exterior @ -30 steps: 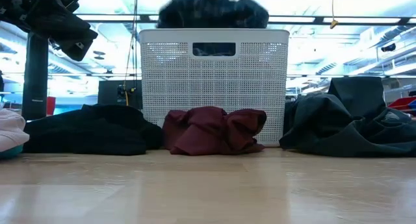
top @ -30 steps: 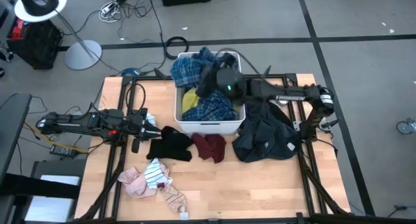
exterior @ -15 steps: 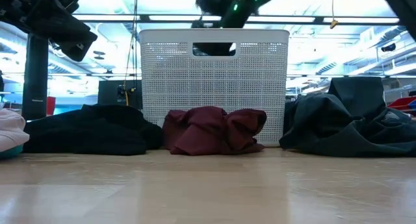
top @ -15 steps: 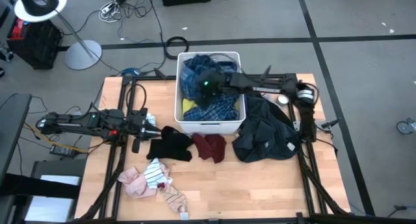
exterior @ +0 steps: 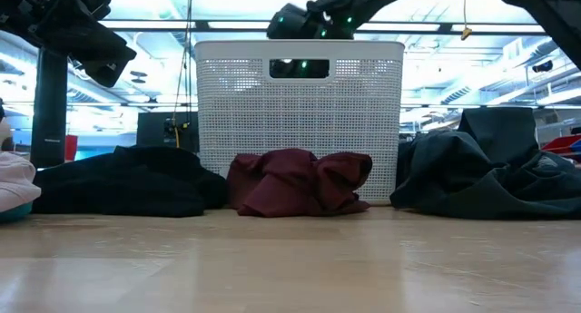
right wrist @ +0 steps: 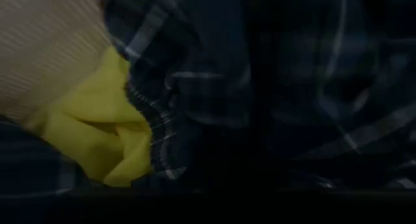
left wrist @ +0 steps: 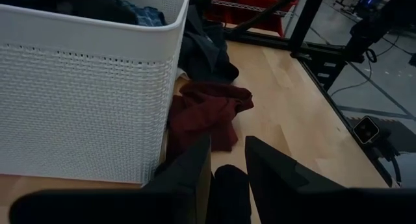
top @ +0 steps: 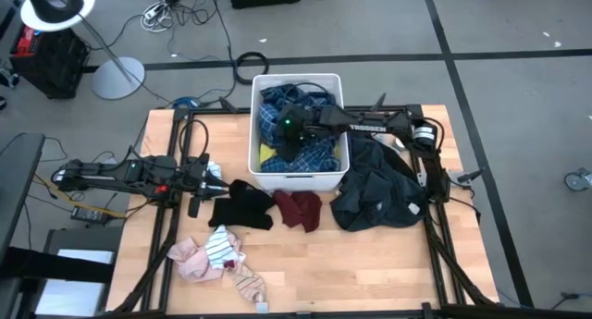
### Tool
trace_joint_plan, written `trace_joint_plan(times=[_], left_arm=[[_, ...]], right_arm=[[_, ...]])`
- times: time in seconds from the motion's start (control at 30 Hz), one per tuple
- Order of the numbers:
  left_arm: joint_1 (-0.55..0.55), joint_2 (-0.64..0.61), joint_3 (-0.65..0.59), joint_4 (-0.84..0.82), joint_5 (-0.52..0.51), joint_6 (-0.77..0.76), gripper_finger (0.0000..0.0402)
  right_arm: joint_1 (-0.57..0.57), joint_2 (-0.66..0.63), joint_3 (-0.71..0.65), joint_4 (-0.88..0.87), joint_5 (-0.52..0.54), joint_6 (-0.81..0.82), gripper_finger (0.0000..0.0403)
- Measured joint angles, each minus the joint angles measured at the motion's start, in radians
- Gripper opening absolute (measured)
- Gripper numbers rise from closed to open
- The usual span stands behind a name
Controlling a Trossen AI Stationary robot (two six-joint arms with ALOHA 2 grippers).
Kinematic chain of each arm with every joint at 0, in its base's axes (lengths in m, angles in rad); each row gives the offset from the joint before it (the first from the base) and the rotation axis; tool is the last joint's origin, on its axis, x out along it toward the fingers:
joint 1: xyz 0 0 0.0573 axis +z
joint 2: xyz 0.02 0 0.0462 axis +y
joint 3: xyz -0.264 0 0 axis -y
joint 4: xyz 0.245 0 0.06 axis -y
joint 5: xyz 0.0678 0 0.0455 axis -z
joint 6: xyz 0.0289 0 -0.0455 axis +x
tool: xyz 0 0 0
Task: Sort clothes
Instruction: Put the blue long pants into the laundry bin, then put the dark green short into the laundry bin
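The right gripper [top: 294, 127] has sunk into the white slotted plastic basket [top: 298, 179], onto the blue plaid shirt [top: 314, 154]; whether its fingers are apart or together cannot be told.

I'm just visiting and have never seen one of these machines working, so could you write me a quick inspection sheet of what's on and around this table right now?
Surface: wooden table, bare toward the front.
Job's things: blue plaid shirt and yellow piece in the white basket; black garment, maroon garment, dark garment pile and pink and striped pieces on the table.
Clutter: nothing seen.
Grippers: right gripper down inside the basket against the plaid shirt, fingers hidden; left gripper waits, fingers apart, at the table's left beside the black garment, holding nothing.
Cables: loose cables on the floor behind.
Surroundings: grey floor, white lamp.
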Motion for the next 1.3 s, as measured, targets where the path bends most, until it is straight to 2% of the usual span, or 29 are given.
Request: trace_joint_plan(times=[0.47, 0.67, 0.83, 0.9, 1.03, 1.3], left_arm=[[0.0, 0.0, 0.0, -0.001, 0.0, 0.0, 0.0102], [0.0, 0.0, 0.0, 0.0, 0.0, 0.0, 0.0102], [0.0, 0.0, 0.0, -0.001, 0.0, -0.001, 0.0102], [0.0, 0.0, 0.0, -0.001, 0.0, -0.002, 0.0102], [0.0, 0.0, 0.0, -0.001, 0.0, -0.011, 0.0102], [0.0, 0.0, 0.0, -0.002, 0.0, -0.015, 0.0102]], right_arm=[[0.013, -0.25, -0.001, -0.04, -0.019, -0.034, 0.0148], [0.022, -0.397, -0.001, -0.16, -0.013, 0.0, 0.0159], [0.074, -0.504, -0.001, -0.292, -0.005, 0.072, 0.0159], [0.117, -0.537, -0.001, -0.345, 0.04, 0.112, 0.0159], [0.247, -0.6, -0.055, -0.405, 0.207, 0.213, 0.0159], [0.527, -0.729, -0.319, -0.43, 0.419, 0.56, 0.0158]])
